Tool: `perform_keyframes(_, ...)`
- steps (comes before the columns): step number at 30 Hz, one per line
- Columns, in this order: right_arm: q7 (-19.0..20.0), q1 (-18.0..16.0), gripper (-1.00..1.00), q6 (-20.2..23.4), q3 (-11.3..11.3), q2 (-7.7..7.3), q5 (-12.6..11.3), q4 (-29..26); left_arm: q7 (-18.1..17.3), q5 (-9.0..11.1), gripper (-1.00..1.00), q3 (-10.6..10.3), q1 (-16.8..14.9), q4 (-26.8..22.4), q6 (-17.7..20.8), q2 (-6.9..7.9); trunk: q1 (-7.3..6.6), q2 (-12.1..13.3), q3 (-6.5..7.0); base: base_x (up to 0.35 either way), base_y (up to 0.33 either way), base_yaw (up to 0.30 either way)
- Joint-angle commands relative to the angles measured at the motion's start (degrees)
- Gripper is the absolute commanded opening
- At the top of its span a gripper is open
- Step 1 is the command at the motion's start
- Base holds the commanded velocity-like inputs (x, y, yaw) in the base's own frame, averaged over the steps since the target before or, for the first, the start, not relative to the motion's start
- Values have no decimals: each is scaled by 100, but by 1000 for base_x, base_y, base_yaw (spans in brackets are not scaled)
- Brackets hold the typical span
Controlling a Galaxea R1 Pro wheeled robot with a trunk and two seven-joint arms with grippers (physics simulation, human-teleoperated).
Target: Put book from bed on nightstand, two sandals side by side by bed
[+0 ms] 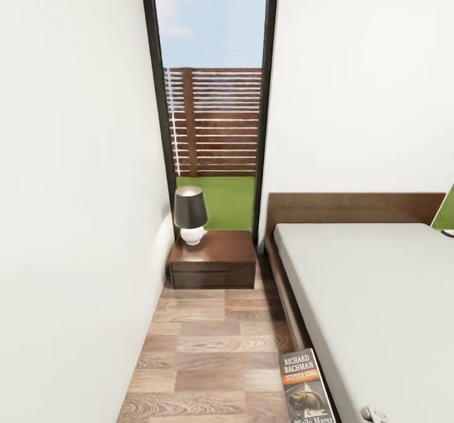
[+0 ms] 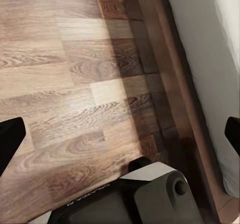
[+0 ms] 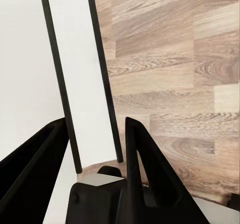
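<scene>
Book (image 1: 307,388) with the white words "Richard Bachman" shows at the bottom edge of the head view, cut off below its title, standing tilted at the near left side of the bed (image 1: 372,297); whether it is held or leaning on the frame cannot be told. One bed, one nightstand (image 1: 214,259), one lamp (image 1: 190,215), one book.

A narrow strip of wood-plank floor (image 1: 202,347) runs between the white wall (image 1: 69,221) on the left and the bed's dark wooden side rail on the right, up to the nightstand at the far end. The nightstand sits in the corner, just beside the headboard (image 1: 353,207), below a tall dark-framed window (image 1: 211,95). The lamp stands on the rear left part of its glossy top; the front and right part of the top is bare. The grey mattress is plain, and the bed's right side is cut off by the picture edge.

In the left wrist view the left gripper (image 2: 122,139) has its two black fingers (image 2: 10,139) spread wide, at opposite edges of the picture, with floor and bed rail between them. In the right wrist view the right gripper (image 3: 95,149) has its fingers (image 3: 142,169) apart, and a thin white, dark-edged slab (image 3: 82,83) runs between them; contact with it cannot be made out
</scene>
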Motion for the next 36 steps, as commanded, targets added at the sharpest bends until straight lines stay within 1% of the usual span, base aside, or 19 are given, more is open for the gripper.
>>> perform_keyframes(1,23,-9,-100,13,-26,-1,-32,12,-20,56,100,-30,-6,8,-9,2,6,-11,-11,329,0,-4)
perform_keyframes(8,23,-9,-100,13,-22,-1,-32,11,-20,56,100,-30,-6,9,-10,2,6,-11,-11,329,0,10)
perform_keyframes(16,31,-9,-100,13,-24,-1,-32,12,-20,56,100,-30,-6,8,-9,-1,6,-11,-18,329,0,175)
perform_keyframes(36,31,-9,-100,13,-27,-1,-32,12,-20,54,100,-39,-6,5,-3,-7,6,-11,-18,329,0,5)
